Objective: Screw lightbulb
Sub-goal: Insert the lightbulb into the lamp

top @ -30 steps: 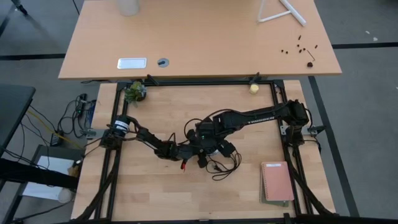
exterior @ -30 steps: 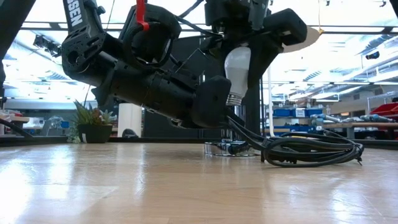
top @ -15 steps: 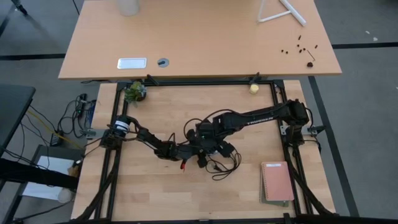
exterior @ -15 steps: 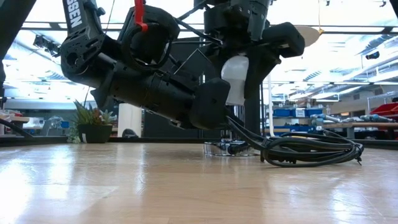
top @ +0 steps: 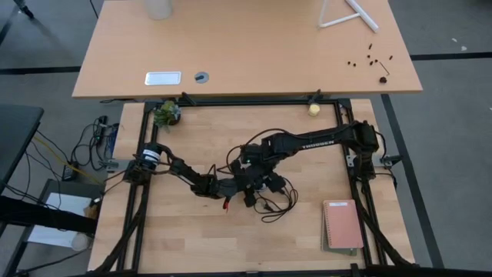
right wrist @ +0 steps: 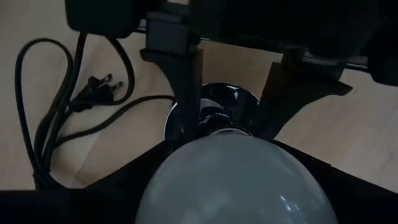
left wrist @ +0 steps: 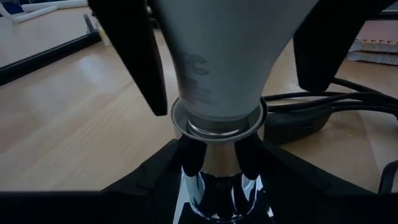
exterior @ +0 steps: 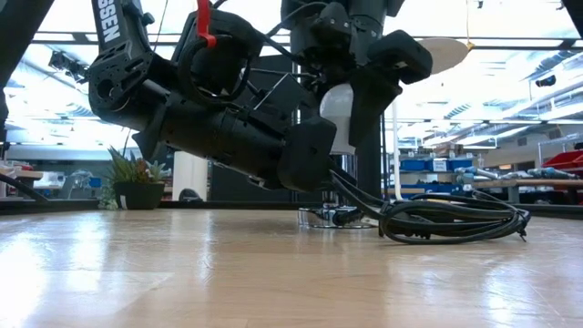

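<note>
Mid-table: R gripper [exterior: 351, 96] w/ lightbulb [exterior: 338, 109]; L gripper [left wrist: 214, 163] on socket [left wrist: 219, 193]

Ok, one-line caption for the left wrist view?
Left gripper clamps the shiny socket while the right gripper's fingers hold the lightbulb in it.

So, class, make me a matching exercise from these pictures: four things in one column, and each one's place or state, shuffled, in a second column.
Things:
1. lightbulb
2. black cord
3. notebook
4. small plant

Places or states:
A. lies coiled on the table
B. lies flat near the right arm's base
C. held between the right gripper's fingers
D. stands at the table's far left corner

Pairs: 1-C, 2-A, 3-B, 4-D
</note>
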You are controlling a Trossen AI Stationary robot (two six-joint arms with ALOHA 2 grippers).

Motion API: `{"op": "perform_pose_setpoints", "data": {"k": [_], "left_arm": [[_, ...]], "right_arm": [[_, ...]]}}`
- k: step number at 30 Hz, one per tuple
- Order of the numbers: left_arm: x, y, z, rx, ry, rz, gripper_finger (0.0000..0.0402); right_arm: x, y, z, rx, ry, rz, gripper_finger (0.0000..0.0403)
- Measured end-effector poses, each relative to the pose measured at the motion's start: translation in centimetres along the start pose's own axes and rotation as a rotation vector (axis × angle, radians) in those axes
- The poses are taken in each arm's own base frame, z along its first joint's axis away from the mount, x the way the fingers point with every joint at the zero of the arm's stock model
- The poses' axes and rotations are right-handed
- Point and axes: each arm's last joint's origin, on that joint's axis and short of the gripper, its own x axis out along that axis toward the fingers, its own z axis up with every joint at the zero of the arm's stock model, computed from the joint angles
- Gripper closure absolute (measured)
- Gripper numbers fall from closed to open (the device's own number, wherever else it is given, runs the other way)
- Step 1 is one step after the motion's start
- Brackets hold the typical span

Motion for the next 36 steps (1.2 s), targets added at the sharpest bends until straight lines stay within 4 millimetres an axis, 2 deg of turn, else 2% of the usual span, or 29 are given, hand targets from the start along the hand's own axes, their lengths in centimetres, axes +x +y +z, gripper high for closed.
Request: {"op": "perform_pose_setpoints", "data": {"k": [5, 15, 30, 36], "left_arm": [[0.0, 0.0, 0.0, 0.0, -0.001, 0.009, 0.0199], [0.0, 0.1, 0.0, 0.002, -0.002, 0.012, 0.0199], [0.0, 0.0, 0.1, -0.008, -0.008, 0.02, 0.0199], [0.0, 0.1, 0.2, -0.061, -0.018, 0.046, 0.0199]], "right_arm": [[-0.1, -1.0, -0.6, 0.091, -0.006, 0.008, 0.0136], [-0.1, -1.5, -0.7, 0.293, 0.004, -0.056, 0.0136], [0.0, -1.2, -0.3, 0.73, -0.016, -0.098, 0.0136], [0.1, -0.6, 0.0, 0.863, -0.015, -0.172, 0.0136]]}}
